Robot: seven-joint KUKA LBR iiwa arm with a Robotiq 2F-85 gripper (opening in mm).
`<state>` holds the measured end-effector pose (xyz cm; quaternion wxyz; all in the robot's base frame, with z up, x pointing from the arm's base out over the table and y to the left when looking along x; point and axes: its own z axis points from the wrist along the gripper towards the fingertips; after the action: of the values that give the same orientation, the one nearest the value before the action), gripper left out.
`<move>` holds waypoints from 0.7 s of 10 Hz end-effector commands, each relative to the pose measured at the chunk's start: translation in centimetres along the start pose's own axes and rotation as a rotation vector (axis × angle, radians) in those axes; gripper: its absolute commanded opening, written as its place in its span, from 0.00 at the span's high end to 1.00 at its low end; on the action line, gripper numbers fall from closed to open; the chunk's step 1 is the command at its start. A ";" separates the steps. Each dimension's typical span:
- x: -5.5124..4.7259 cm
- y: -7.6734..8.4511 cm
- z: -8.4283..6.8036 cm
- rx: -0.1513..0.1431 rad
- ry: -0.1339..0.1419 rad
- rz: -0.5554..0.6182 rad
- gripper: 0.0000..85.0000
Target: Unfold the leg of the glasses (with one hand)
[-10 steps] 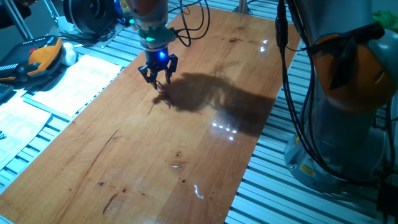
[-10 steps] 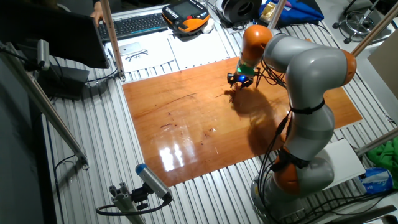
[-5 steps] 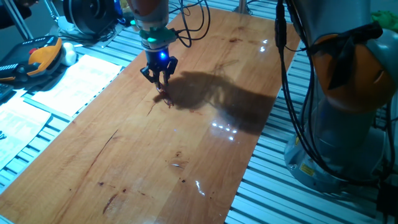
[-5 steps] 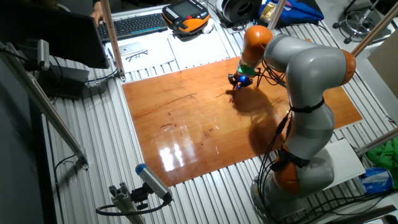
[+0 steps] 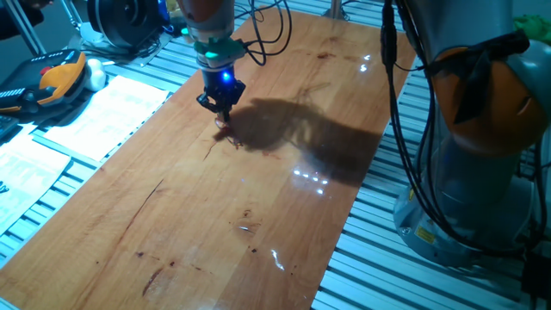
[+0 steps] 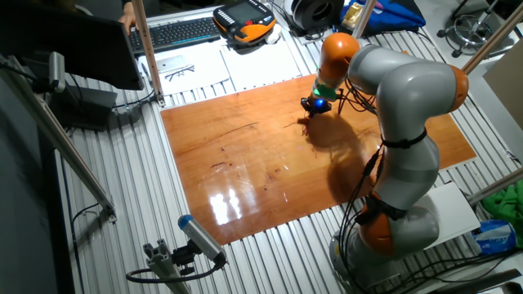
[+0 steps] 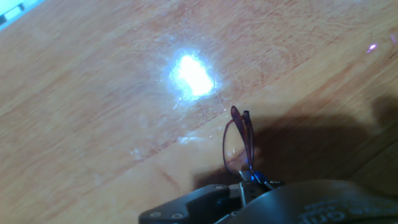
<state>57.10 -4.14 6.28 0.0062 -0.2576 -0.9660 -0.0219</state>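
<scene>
A: Where is the claw [image 5: 222,114]?

B: Low over the far end of the wooden surface [image 5: 258,207], pointing straight down. A blue light glows on the body just above the fingers. In the other fixed view the claw [image 6: 311,108] hangs under the orange wrist of the grey arm [image 6: 400,106], near the edge closest to the keyboard [image 6: 176,33].

A: And the glasses?

B: In the hand view the glasses [image 7: 239,142] stand on edge, reaching up from the claw's dark body at the bottom of the picture. The thin reddish rims lie nearly one behind the other, so the frame looks folded flat. Their lower end sits right at the fingertips.

A: So the fingers are closed?

B: Drawn together, yes, and pinched on the glasses' lower end, going by the hand view. From the fixed views the fingers look like one narrow point, with the glasses [image 5: 227,129] a tiny reddish trace beneath them on the wood.

A: Which part is pinched, a leg or a rim?

B: I cannot tell; the wires bunch up there and the claw body hides the rest.

A: Anything else close by?

B: A bright glare spot [image 7: 191,76] on the wood beside the glasses, and the arm's dark shadow [image 5: 301,133] spread to one side. Paper sheets [image 5: 103,112] lie off the surface's edge.
</scene>
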 end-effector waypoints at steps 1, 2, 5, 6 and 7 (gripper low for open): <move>0.4 0.4 -0.7 0.004 0.004 0.003 1.00; 0.9 1.0 -1.6 0.014 0.003 0.006 1.00; 2.3 2.4 -3.4 0.039 -0.008 -0.011 1.00; 2.6 2.4 -3.8 0.043 -0.010 -0.014 1.00; 3.1 2.6 -4.4 0.061 -0.013 -0.017 1.00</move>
<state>55.65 -0.58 10.96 0.0079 -0.2491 -0.9684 0.0107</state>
